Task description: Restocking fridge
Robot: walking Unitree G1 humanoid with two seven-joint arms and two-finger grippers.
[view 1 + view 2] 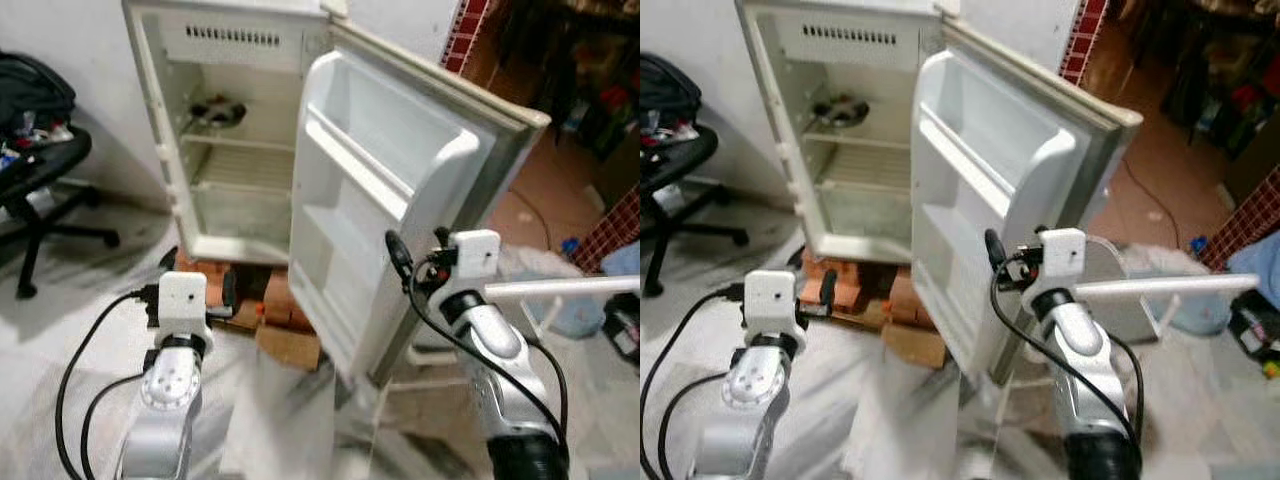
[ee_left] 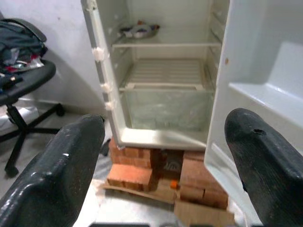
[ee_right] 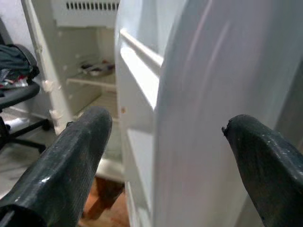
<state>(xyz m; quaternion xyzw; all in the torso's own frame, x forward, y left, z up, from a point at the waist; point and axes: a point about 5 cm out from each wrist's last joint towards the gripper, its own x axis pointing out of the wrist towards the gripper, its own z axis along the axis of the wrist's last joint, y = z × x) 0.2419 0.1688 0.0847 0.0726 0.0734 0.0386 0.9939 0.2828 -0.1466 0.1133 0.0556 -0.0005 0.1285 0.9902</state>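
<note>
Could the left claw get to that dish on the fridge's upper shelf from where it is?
No, the dish is too far off without first moving nearer to the fridge. The left claw is open and faces the open fridge, with nothing between it and the dish. The door stands aside.

No text, label, brand, number or sign can be read in any view. The fridge (image 1: 240,140) walls and its open door (image 1: 380,200) are plain white, and the clutter on the office chair (image 1: 40,170) at 9 o'clock is too blurred and small to show any lettering.
</note>
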